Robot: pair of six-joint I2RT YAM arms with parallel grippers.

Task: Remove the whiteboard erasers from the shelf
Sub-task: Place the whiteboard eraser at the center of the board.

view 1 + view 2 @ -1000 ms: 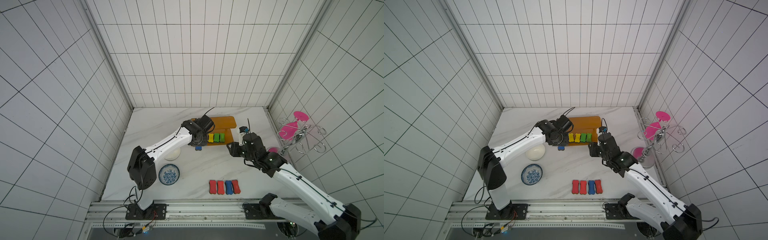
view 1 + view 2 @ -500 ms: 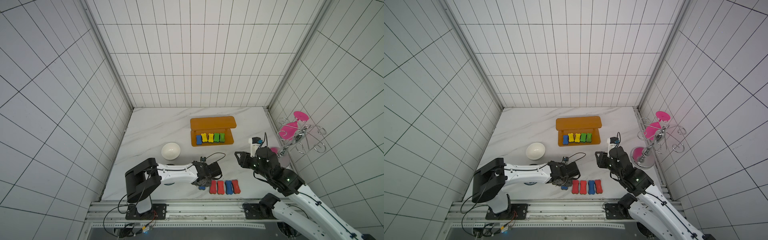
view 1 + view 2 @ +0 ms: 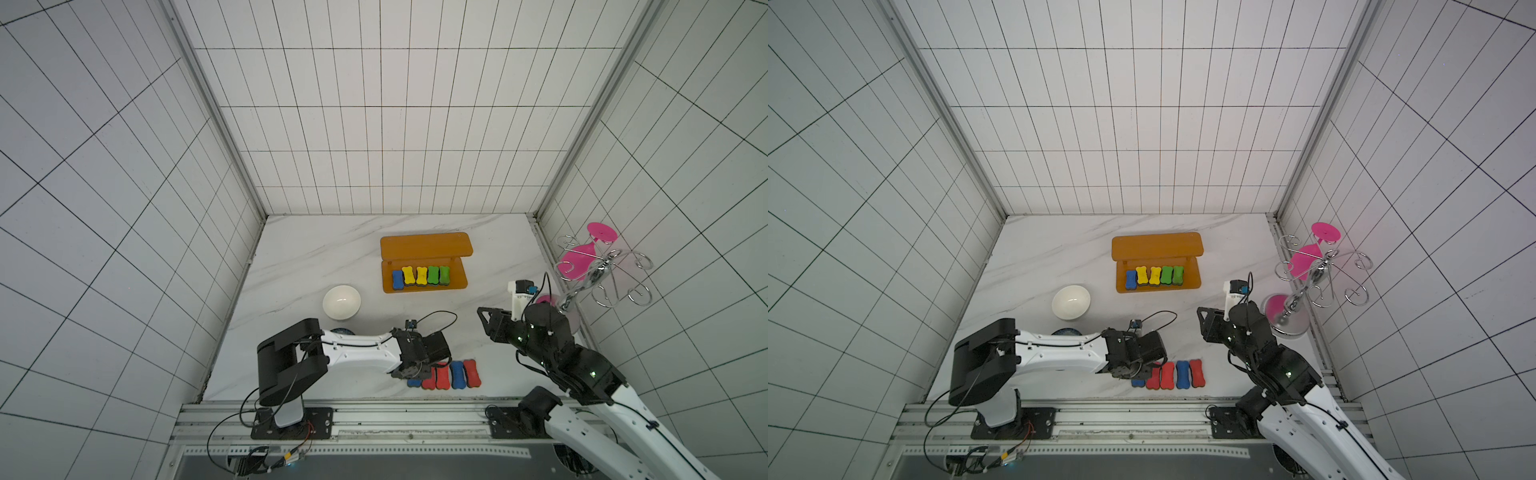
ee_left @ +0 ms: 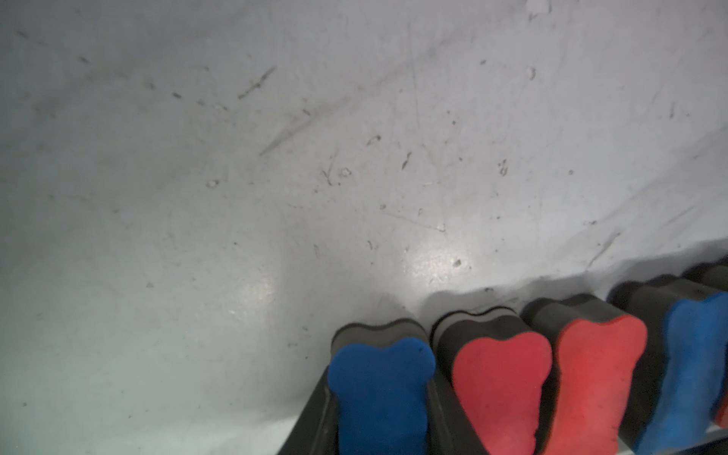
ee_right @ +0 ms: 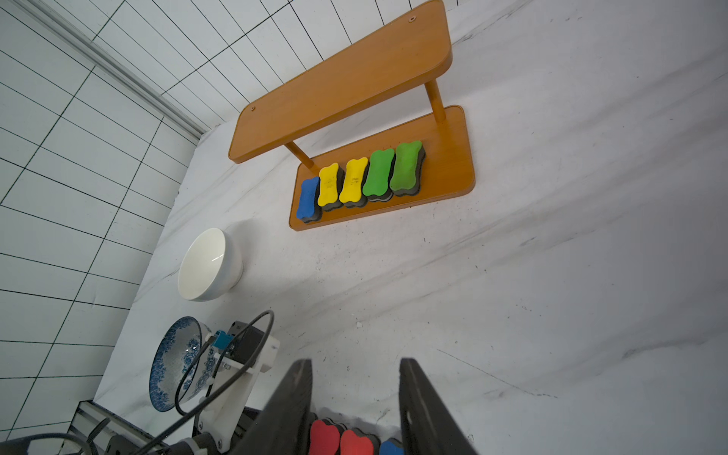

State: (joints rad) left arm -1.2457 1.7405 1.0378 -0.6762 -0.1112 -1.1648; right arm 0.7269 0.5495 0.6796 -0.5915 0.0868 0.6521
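The orange shelf (image 3: 424, 249) stands at the back of the table; its lower tier (image 5: 445, 157) holds several whiteboard erasers (image 3: 422, 275): one blue, two yellow, two green. Near the front edge lies a row of erasers (image 3: 1175, 375): red, red, blue, red. My left gripper (image 3: 412, 376) is shut on a blue eraser (image 4: 380, 378) at that row's left end, right beside the first red one (image 4: 500, 378). My right gripper (image 5: 354, 366) hovers open and empty over the table's right side (image 3: 484, 316), its jaws pointing towards the shelf.
A white bowl (image 3: 341, 302) sits left of the shelf. A blue patterned bowl (image 5: 177, 362) lies partly under my left arm. A wire rack with pink glasses (image 3: 598, 270) stands at the right wall. The metal rail (image 3: 374, 411) borders the front.
Over the last second my left arm carried the blue eraser from the shelf to the front row, and my right arm drew back from the shelf. Both have barely moved in the last half second.
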